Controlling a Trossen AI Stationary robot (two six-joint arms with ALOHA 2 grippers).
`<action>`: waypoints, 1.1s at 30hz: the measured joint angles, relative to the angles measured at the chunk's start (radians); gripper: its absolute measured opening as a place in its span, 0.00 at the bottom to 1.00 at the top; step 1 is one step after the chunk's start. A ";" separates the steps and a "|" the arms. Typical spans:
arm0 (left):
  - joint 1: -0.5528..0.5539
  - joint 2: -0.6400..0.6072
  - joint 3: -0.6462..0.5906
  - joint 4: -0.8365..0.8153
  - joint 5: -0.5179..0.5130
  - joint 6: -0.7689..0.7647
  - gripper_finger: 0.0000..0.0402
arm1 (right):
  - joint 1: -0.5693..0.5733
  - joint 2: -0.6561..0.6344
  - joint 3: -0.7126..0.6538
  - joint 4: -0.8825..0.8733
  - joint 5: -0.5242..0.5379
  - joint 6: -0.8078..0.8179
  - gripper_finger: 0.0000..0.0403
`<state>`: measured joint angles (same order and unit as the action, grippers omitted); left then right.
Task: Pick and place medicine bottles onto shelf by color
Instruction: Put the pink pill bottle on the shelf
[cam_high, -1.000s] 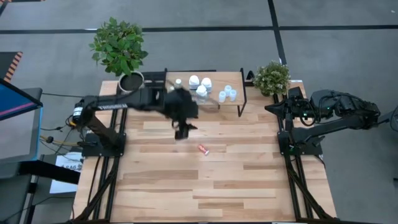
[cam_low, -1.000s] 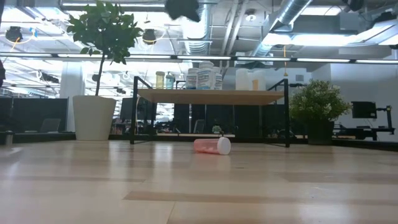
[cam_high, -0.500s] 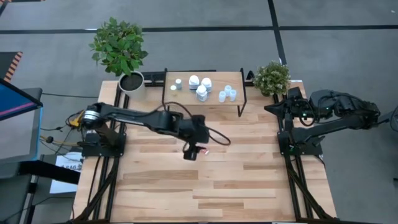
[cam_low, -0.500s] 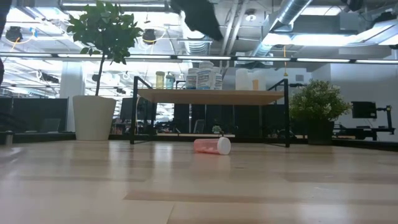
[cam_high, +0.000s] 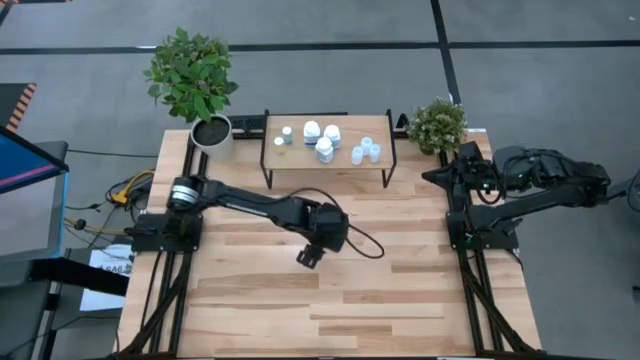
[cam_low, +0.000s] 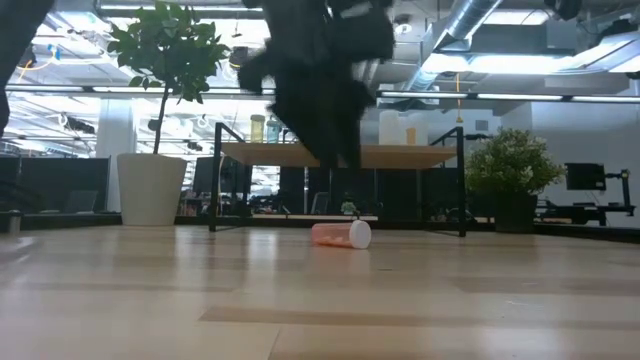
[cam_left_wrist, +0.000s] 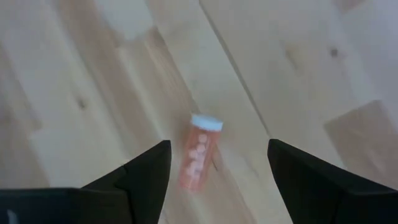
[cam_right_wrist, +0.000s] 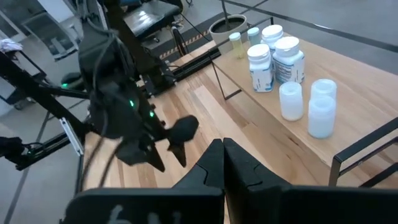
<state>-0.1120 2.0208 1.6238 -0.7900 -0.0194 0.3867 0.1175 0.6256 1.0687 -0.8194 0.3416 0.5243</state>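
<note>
An orange medicine bottle (cam_low: 338, 235) with a white cap lies on its side on the table in front of the shelf; in the high view my left arm hides it. My left gripper (cam_left_wrist: 219, 146) hangs open above it, pointing steeply down, one finger on either side of the bottle (cam_left_wrist: 198, 152) and clear of it. The low wooden shelf (cam_high: 300, 160) at the far edge carries white bottles (cam_high: 322, 138), pale-blue bottles (cam_high: 365, 152) and two small ones (cam_high: 283, 136). My right gripper (cam_right_wrist: 222, 162) waits shut at the table's right edge.
A leafy plant in a white pot (cam_high: 211, 131) stands at the far left corner. A smaller plant (cam_high: 437, 125) stands at the far right, beside the shelf. The near half of the table (cam_high: 330, 310) is bare wood.
My left gripper has swung from just in front of the shelf toward the table's near edge and has come down over the orange bottle. The bottle has stayed where it lay.
</note>
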 joint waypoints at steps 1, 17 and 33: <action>0.000 0.020 0.000 0.011 -0.003 0.004 0.63 | 0.000 0.002 0.000 -0.005 0.000 0.000 0.03; 0.002 0.159 0.000 0.049 -0.040 0.056 0.63 | 0.000 0.009 0.000 -0.023 -0.002 0.010 0.03; 0.019 0.170 0.003 0.023 0.027 -0.022 0.37 | 0.000 0.009 0.000 -0.027 -0.003 0.010 0.03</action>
<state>-0.0929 2.1910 1.6266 -0.7673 0.0074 0.3647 0.1173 0.6350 1.0683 -0.8467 0.3386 0.5339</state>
